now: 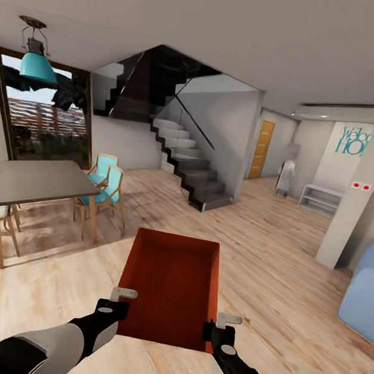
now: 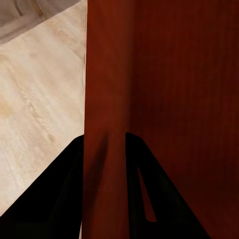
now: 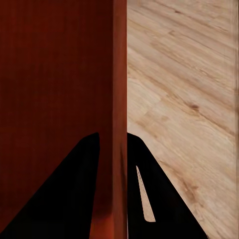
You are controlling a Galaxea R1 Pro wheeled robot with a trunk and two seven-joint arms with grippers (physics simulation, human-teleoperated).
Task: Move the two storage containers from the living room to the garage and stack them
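Head view: I am looking across a wood-floored open room, with a box carried low in front of me, open side up.
Box: it is hanging between both arms, off the floor, its near corners at the grippers and its far end pointing toward the stairs.
Left gripper: I am pinching the box's left wall with it; in the left wrist view the two dark fingers are straddling the red wall, one on each side, narrow and gripping.
Right gripper: I am doing the same on the right wall; in the right wrist view the fingers are clamping the thin edge between them.
Why held so: I judge that gripping opposite walls is keeping the box level and centred, so it is not swinging as the base rolls.
Surroundings: a dining table with chairs is standing to my left, a blue sofa to my right, and an orange door is showing down the hallway.
Stage: I am in transit with one box; no concrete flooring is showing here.
Risk: I am thinking the pillar and the stairs are the things to steer around.
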